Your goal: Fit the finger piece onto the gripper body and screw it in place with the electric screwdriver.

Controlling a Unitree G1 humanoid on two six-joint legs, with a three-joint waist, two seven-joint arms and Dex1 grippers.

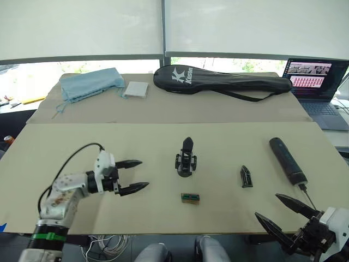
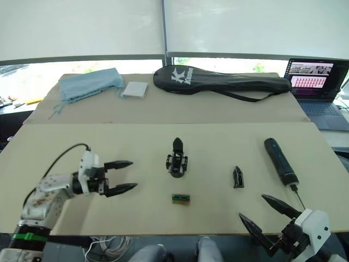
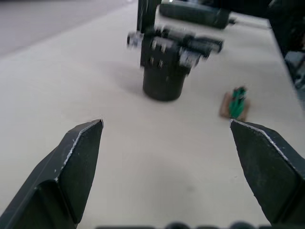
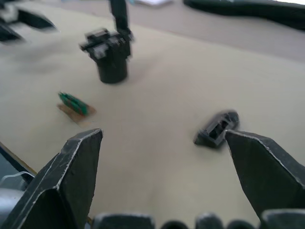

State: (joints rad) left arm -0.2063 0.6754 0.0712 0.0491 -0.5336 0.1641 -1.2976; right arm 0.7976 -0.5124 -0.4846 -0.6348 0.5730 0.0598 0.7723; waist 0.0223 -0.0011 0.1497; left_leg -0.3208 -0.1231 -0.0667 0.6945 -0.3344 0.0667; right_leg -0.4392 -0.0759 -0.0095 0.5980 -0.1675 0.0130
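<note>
So my right gripper is hanging at the near right corner of the table, fingers spread wide with nothing between them. My left gripper is out over the near left part of the table, fingers also wide apart and empty, pointing toward the middle.

Closest thing to the near edge is a little green circuit board on a brown scrap, roughly mid-table. Just past it stands the gripper body, upright on its round base with its one black finger sticking up and away from me. Off to its right, lying flat and well apart from it, is the finger piece, between the body and the electric screwdriver. The screwdriver lies near the right edge, thin metal bit pointing back toward me and ending just beside my right fingers, not touching.

Along the far edge: a crumpled blue cloth toward the far left corner, a small white pad just beside it, and a long black racket bag stretching rightward. Past the far right corner there's an open laptop
</note>
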